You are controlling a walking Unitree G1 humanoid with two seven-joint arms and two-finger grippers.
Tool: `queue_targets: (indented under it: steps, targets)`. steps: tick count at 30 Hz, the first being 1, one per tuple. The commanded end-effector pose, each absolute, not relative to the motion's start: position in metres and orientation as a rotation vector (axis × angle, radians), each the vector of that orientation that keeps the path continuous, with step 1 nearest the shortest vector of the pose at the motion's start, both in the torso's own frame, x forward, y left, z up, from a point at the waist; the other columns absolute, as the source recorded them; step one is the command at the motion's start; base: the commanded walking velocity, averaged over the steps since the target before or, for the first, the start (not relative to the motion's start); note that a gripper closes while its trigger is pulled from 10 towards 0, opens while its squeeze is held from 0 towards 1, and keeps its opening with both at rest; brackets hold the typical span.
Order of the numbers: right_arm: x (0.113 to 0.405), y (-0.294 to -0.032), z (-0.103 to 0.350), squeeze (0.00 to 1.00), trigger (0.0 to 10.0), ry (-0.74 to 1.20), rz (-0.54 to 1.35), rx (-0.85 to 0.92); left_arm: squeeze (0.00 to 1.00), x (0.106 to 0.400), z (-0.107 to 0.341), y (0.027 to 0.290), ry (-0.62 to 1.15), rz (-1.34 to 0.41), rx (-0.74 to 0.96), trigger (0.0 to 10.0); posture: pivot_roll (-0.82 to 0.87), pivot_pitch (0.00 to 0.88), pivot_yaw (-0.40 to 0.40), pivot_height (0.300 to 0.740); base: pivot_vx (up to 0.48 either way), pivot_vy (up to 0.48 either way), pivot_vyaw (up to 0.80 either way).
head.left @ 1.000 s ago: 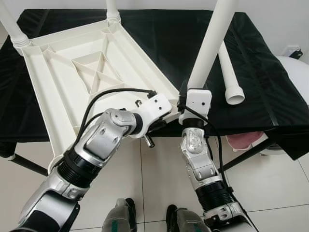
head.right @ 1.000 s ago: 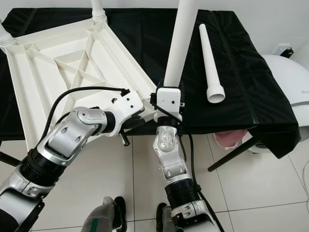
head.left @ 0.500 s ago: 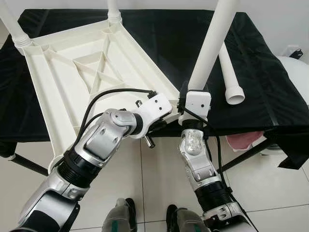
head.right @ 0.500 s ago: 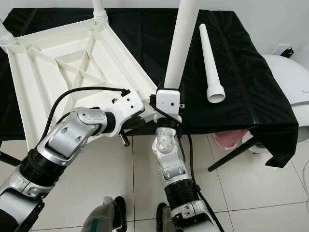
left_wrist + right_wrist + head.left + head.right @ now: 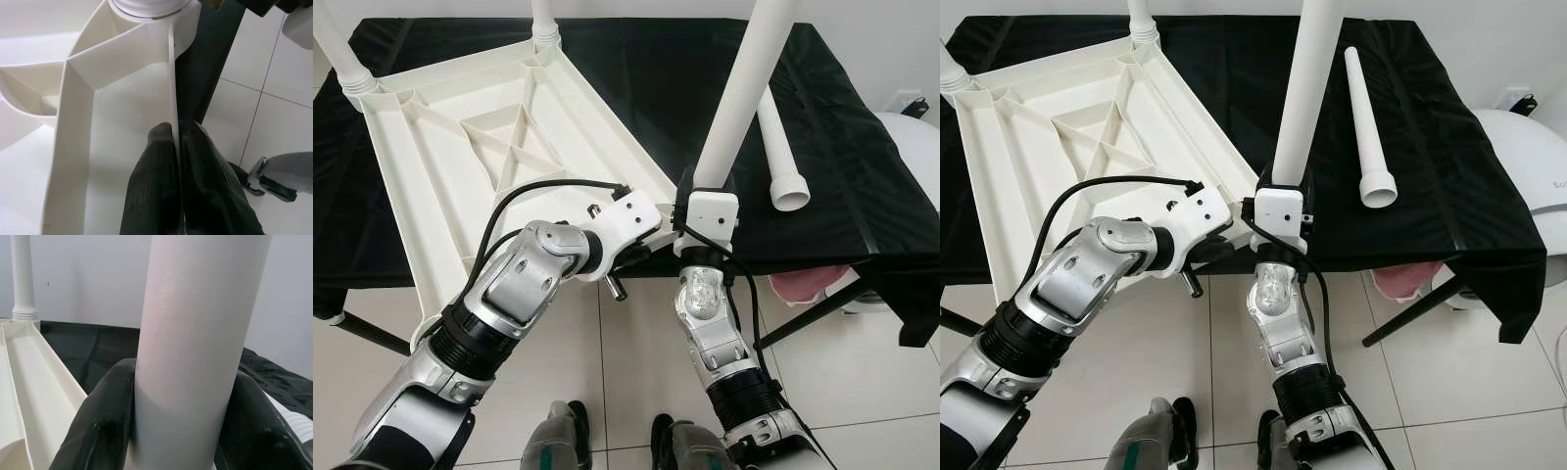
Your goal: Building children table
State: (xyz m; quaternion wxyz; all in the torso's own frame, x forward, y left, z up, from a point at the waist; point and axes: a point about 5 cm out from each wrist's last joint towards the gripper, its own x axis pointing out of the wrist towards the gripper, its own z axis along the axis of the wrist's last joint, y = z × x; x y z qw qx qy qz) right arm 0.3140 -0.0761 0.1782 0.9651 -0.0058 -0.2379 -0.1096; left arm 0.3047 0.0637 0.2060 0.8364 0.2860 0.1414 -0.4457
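Upturned white tabletop [image 5: 1067, 127] on black cloth [image 5: 1430, 147], right gripper [image 5: 1282, 182] gripping upright leg [image 5: 1304, 88]

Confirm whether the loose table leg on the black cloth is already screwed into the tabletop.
No. The loose leg lies flat on the black cloth, apart from the upturned tabletop.

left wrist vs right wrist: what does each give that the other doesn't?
Left wrist view: left gripper pinched shut on the thin side wall of the upturned tabletop, floor tiles beyond.
Right wrist view: right gripper clamped around the upright white leg, black cloth, a fitted far leg.
Both: the cream tabletop.
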Motion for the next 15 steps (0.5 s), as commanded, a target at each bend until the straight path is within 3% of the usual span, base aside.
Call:
queue_targets:
  steps: [1,15]
  targets:
    - [0.3141,-0.1204,0.1397,0.0,10.0,-0.306,-0.44,-0.056,0.0,0.3149,0.229,0.0861,0.252,-0.806,0.649,10.0,-0.02,0.209,0.004,0.74,0.0,0.0,0.0]
    - [0.3115,-0.1234,0.1328,0.0,10.0,-0.334,-0.422,-0.015,0.0,0.3204,0.2319,0.0917,0.264,-0.773,0.636,10.0,-0.02,0.202,0.015,0.74,0.0,0.0,0.0]
